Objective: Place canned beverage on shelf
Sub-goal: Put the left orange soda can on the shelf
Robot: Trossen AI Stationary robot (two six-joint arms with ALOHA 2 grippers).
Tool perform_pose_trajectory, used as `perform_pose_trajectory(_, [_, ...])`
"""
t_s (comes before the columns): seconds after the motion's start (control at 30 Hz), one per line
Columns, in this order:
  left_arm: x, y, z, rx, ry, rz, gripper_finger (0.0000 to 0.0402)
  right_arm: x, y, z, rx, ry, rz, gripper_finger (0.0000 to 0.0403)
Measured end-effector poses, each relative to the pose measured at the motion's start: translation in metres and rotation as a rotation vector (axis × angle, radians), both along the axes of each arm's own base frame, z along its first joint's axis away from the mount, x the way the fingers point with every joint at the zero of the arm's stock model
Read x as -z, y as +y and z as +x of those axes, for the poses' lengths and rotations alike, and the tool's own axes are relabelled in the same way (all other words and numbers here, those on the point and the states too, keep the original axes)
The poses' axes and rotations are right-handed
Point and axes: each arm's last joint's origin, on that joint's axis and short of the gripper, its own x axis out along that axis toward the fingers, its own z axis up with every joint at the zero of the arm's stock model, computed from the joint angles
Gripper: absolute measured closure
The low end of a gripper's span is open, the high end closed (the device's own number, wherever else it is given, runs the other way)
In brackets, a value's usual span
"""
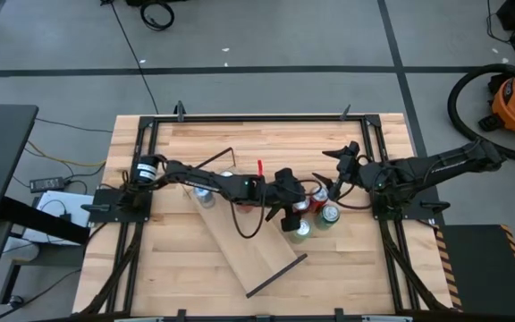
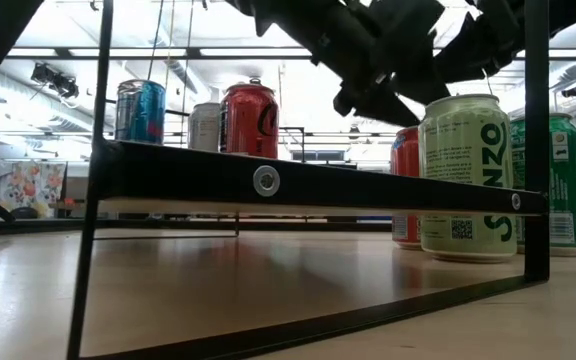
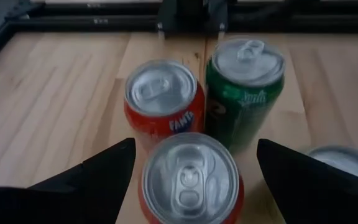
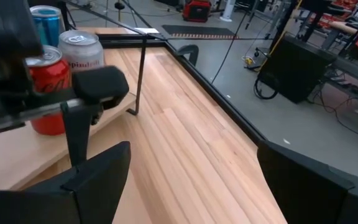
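Slatted tabletop (image 1: 266, 143), angled shelf (image 1: 240, 241) bearing three cans: left pincer (image 3: 191, 180), wide open and empty, straddles red can (image 3: 191, 180); next, close and lift; right pincer (image 4: 191, 180) open, empty, idle nearby.

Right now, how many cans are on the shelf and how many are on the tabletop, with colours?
Cans on the shelf: 3 (blue can, white can, dark red can)
Cans on the tabletop: 4 (orange can, green can, red-orange can, pale green can)
Total: 7 cans
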Motion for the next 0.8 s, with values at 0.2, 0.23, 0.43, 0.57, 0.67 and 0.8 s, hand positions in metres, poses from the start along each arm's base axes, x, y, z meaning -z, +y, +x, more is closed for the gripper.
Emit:
perform_pose_trajectory(0.2, [0.013, 0.0, 0.001, -0.001, 0.052, 0.005, 0.0056, -0.001, 0.0, 0.001, -0.003, -0.009, 0.003, 0.0041])
perform_pose_trajectory(0.23, [0.015, 0.001, 0.003, -0.003, 0.05, 0.005, 0.0056, -0.001, 0.0, 0.001, -0.004, -0.009, 0.004, 0.0041])
perform_pose_trajectory(0.43, [0.025, 0.004, 0.004, -0.009, 0.087, 0.009, 0.0056, -0.001, 0.0, 0.001, -0.008, -0.013, 0.007, 0.0041])
perform_pose_trajectory(0.57, [0.025, 0.006, 0.003, -0.023, 0.09, -0.008, 0.0056, -0.001, 0.001, 0.001, -0.011, -0.012, 0.008, 0.0041])
perform_pose_trajectory(0.67, [0.025, 0.008, 0.003, -0.024, 0.09, -0.009, 0.0067, -0.001, 0.001, 0.001, -0.011, -0.01, 0.008, 0.0041])
perform_pose_trajectory(0.8, [0.026, 0.008, 0.003, -0.026, 0.096, -0.01, 0.0097, -0.001, 0.001, 0.001, -0.012, -0.01, 0.008, 0.0041])
